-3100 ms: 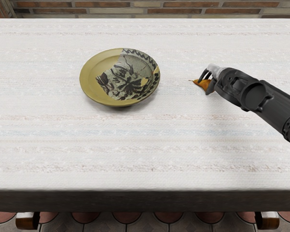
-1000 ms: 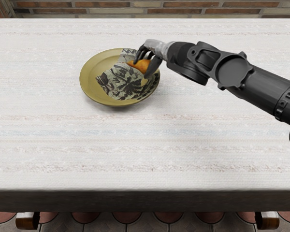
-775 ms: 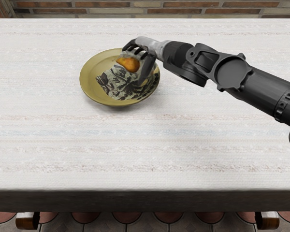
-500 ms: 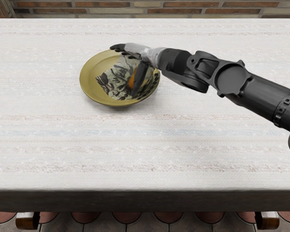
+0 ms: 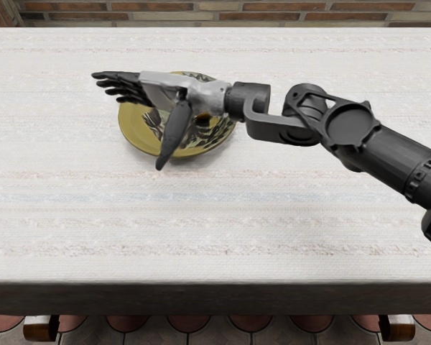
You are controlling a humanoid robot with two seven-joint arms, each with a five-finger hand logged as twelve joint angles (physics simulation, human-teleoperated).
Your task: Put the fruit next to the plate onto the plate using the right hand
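Right hand (image 5: 161, 90): fingers fully spread, empty, above olive patterned ceramic plate (image 5: 133, 135). Fruit partly visible on the plate. Lift first, then retract toward 3 o'clock, clearing rim.

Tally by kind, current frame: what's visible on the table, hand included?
plate: 1
right hand: 1, fingers spread, holding nothing, over the plate
fruit: 1, partly in view on the plate under the hand
table: 1
Total: 4
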